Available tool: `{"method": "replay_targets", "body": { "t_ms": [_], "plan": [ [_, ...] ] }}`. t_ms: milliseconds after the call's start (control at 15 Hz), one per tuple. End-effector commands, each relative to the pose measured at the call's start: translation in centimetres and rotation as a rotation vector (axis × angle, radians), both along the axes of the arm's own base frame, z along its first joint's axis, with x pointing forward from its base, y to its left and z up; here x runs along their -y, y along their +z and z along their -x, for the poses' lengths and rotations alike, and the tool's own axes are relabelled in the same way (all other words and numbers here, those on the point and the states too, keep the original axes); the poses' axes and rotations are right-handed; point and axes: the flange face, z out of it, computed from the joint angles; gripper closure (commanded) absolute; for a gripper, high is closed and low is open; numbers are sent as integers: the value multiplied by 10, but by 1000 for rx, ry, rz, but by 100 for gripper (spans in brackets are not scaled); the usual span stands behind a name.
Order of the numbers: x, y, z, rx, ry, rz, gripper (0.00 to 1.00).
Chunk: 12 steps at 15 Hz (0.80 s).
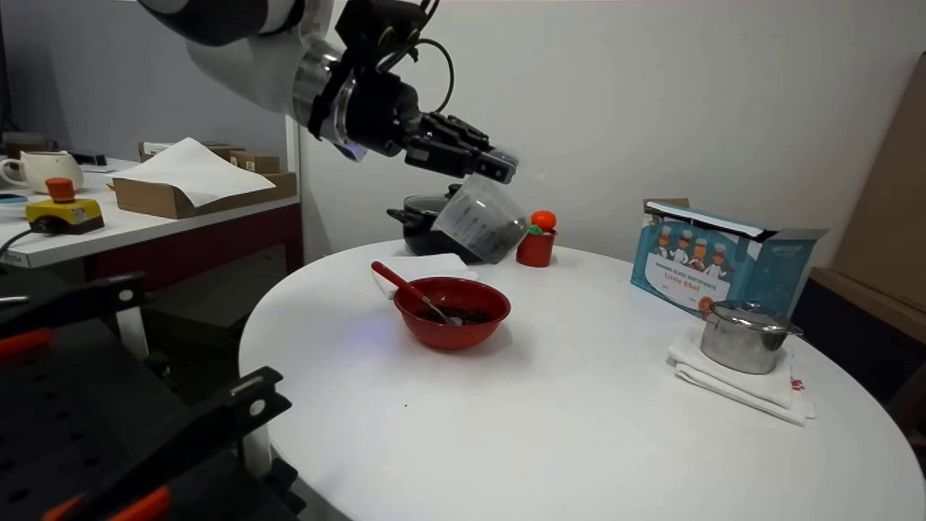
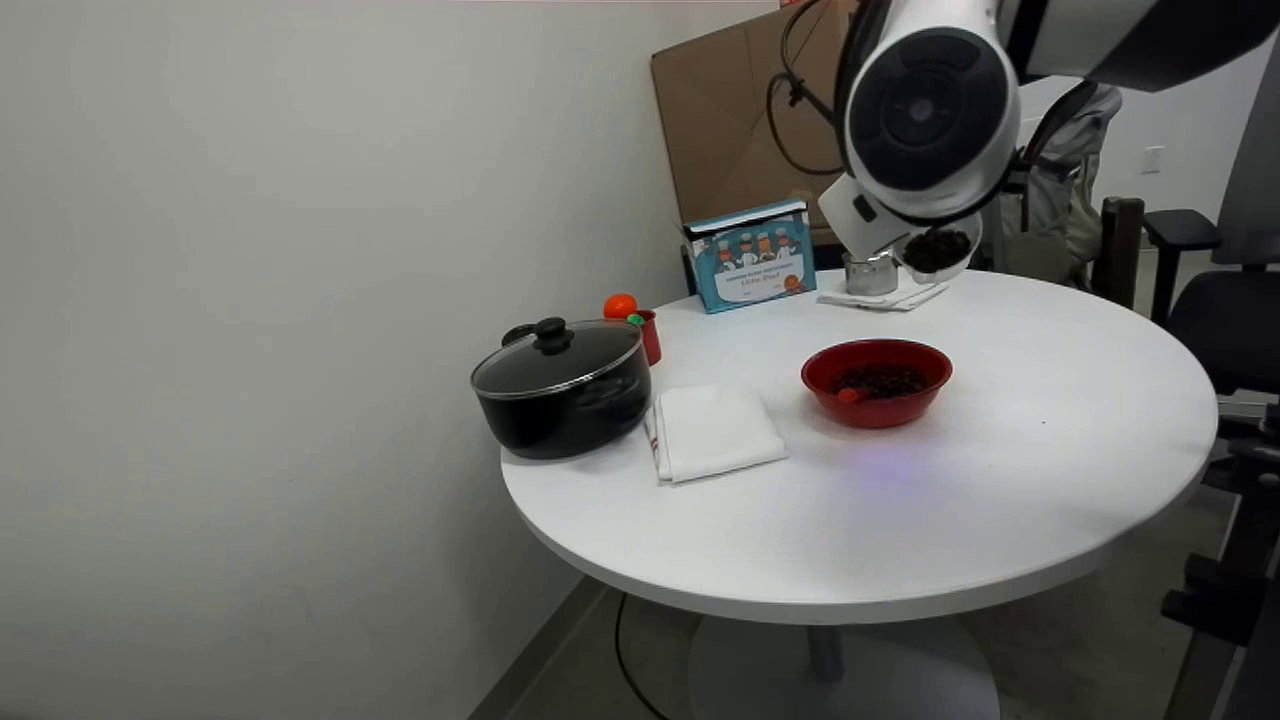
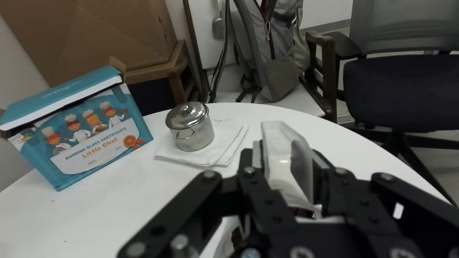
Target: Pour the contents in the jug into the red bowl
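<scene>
Tilted jug (image 1: pixel 481 217) held in the air, red bowl (image 1: pixel 448 337) on the table (image 1: pixel 579 427)

In an exterior view, the gripper (image 1: pixel 497 159) holds the see-through jug above the round white table. The jug tilts, clear of the table and apart from the bowl; I cannot tell whether it is straight above the bowl. The bowl stands upright toward the left and holds dark bits (image 1: pixel 477 315), with one red-handled spoon (image 1: pixel 404 283) leaning on its rim. Farther off are a black pot (image 1: pixel 417 239), lid on, partly behind the jug, and a red cup (image 1: pixel 535 253) with an orange ball (image 1: pixel 543 219) and something green (image 1: pixel 534 229) at its top. To the right, a lidded silver pot (image 1: pixel 741 347) sits on a folded cloth (image 1: pixel 731 394), nearer than the blue box (image 1: pixel 694 278).

In an exterior view, a dark heap (image 2: pixel 937 250) shows in the jug, just below the robot arm (image 2: pixel 925 110), which hides the fingers. The bowl's dark bits lie low inside it. A second cloth (image 2: pixel 718 430) lies folded between the black pot and the bowl.

In the wrist view, the two fingers (image 3: pixel 256 182) are drawn in on the jug's plastic handle (image 3: pixel 281 157), one on each side, with only its thickness between them. Farther off, left, are the silver pot and the blue box.

Counted: one jug, one bowl, one spoon, one cup, one ball, one box; two pots; two cloths.
</scene>
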Motion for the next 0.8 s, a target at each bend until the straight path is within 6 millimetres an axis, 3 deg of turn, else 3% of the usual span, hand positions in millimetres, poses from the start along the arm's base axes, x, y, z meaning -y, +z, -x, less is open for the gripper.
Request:
{"method": "replay_targets", "body": {
  "t_ms": [0, 267, 733],
  "plan": [
    [-14, -10, 27, 96, 56, 15, 87],
    [-32, -20, 28, 170, 89, 25, 87],
    [-28, -43, -9, 261, 149, 200, 87]
  ]
}}
